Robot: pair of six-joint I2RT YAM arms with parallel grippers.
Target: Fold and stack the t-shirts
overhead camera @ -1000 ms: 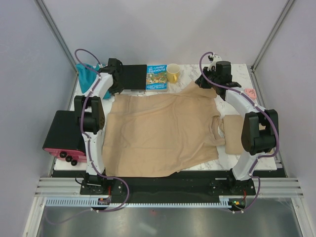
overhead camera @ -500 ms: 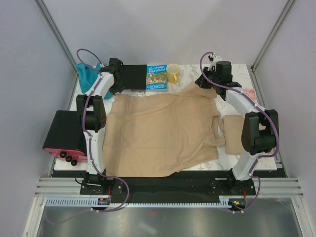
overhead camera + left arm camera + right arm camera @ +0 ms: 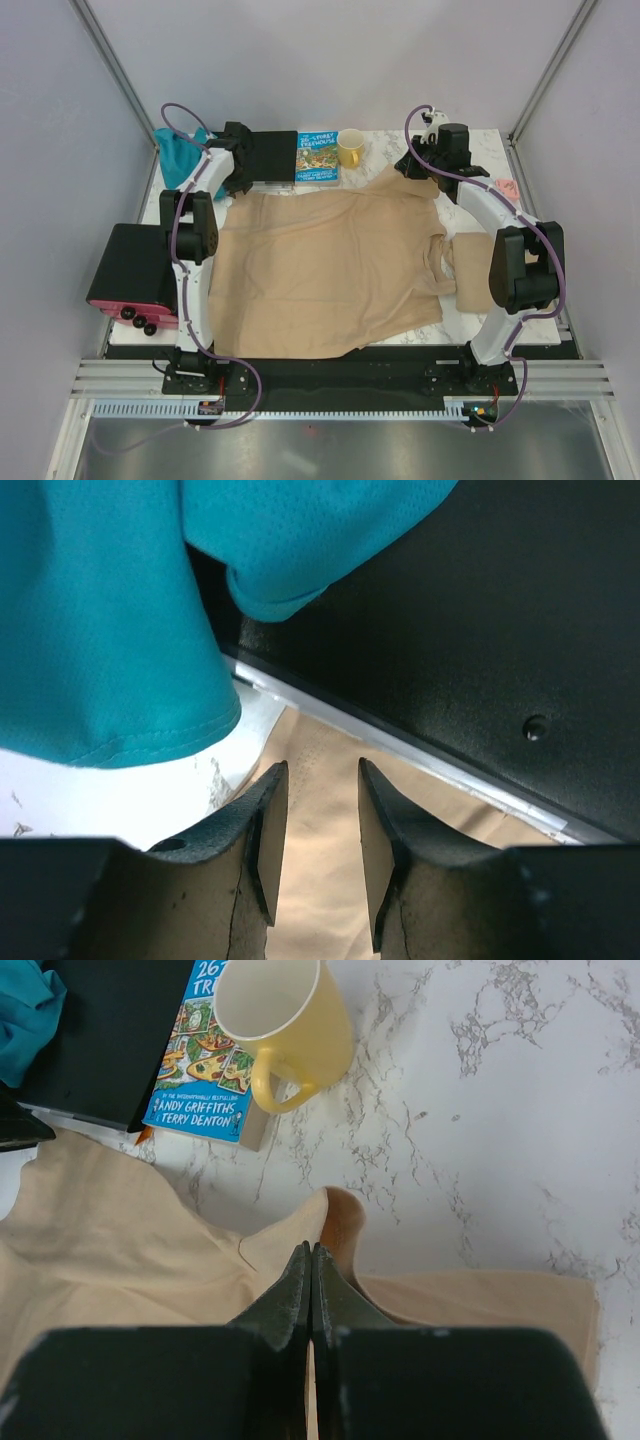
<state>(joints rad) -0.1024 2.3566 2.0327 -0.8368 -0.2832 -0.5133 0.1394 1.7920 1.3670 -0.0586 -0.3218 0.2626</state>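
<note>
Your left arm reaches up the left side of the desk, elbow bent, wrist at the far-left corner. Its left tool (image 3: 320, 770) points down with the fingers spread and nothing between them. It hangs over the far-left corner of the large tan shirt (image 3: 320, 270), close to the edge of the black board (image 3: 272, 155) and beside the teal cloth (image 3: 178, 150), which is bunched at the desk's far-left corner and partly drapes over the board.

Your right arm arcs up the right side, with its wrist near the far-right corner. The fingers of the right tool (image 3: 310, 1252) are pressed together, pinching a raised fold at the far-right edge of the large tan shirt, so the cloth peaks there.

The large tan shirt is spread across most of the desk (image 3: 385, 150), and its near edge reaches the front. A second tan shirt (image 3: 470, 258) lies to its right, partly under the right arm.

The desk top is white marble pattern. A picture book (image 3: 317, 157) lies along the far edge, touching the board, and a yellow mug (image 3: 350, 148) stands upright just beside it. A black and pink box (image 3: 130, 275) sits on the desk at the left edge. Pale walls and metal posts close in the space.
</note>
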